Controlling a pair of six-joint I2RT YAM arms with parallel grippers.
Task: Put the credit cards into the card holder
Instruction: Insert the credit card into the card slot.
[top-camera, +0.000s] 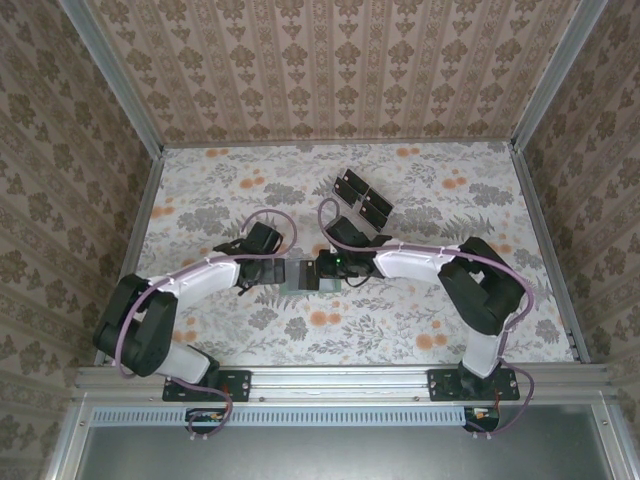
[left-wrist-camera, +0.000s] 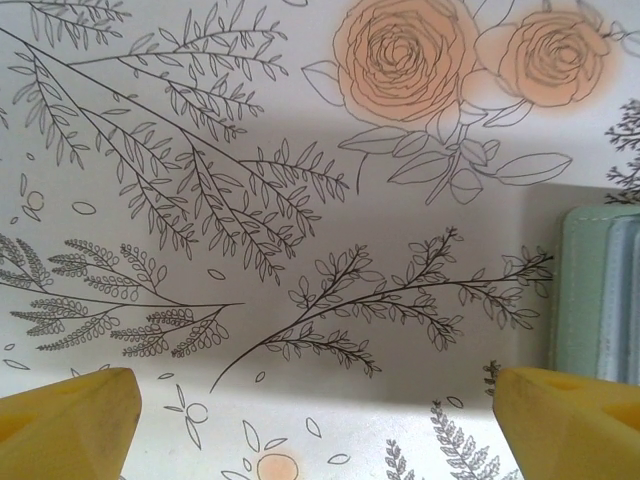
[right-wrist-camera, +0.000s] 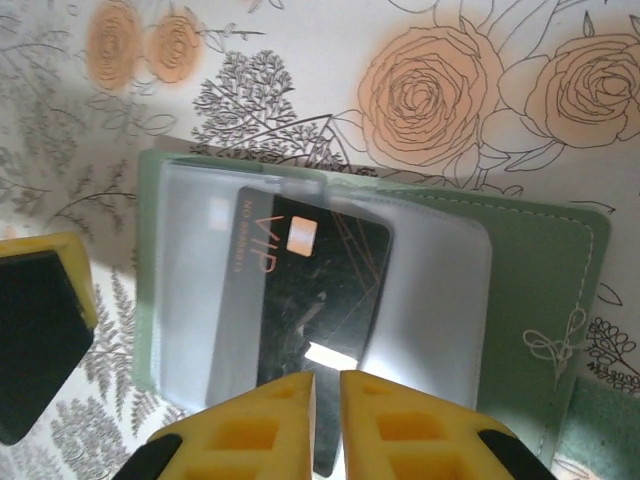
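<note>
Jam risk: near-shut right pincer (right-wrist-camera: 327, 385), bottom centre, could skew glossy black rectangular card (right-wrist-camera: 300, 290) in clear sleeve (right-wrist-camera: 430, 290) of flat sage-green wallet (right-wrist-camera: 525, 290).

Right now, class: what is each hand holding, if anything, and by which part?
The right hand pinches a black card by its near edge, the rest partly inside the wallet. The left hand is open, holding nothing.

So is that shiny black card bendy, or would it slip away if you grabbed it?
The black card probably stays stiff: its edges look straight though it sticks partly out of the clear sleeve. Its glossy face shows glare, so it likely slips easily. Being so thin, it seems light.
</note>
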